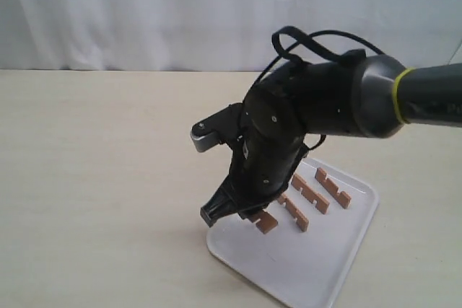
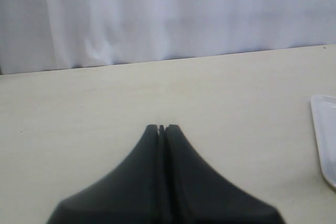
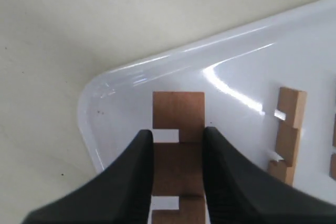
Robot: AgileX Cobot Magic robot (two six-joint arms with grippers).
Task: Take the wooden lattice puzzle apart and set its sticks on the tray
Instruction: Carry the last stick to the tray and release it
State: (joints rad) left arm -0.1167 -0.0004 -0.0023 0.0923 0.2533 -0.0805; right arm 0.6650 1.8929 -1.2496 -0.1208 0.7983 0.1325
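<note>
My right gripper (image 1: pixel 240 214) is shut on one of the sticks (image 3: pixel 178 111), a flat light-brown bar with two square notches, gripped across its width. It hangs low over the near-left corner of the white tray (image 1: pixel 317 268). I cannot tell whether the stick touches the tray. Three more sticks (image 1: pixel 333 187) (image 1: pixel 310 192) (image 1: pixel 294 212) lie side by side on the tray. One of them (image 3: pixel 287 129) shows beside the right gripper (image 3: pixel 177 135). My left gripper (image 2: pixel 161 128) is shut on nothing above bare table. The wooden lattice puzzle as a crossed grid is out of view.
The light wooden table (image 1: pixel 101 164) runs to the left of the tray, and a white curtain (image 1: pixel 144 12) hangs behind it. The tray's rim (image 2: pixel 324 129) shows at the edge of the left wrist view. The black right arm (image 1: pixel 325 99) reaches in from the right.
</note>
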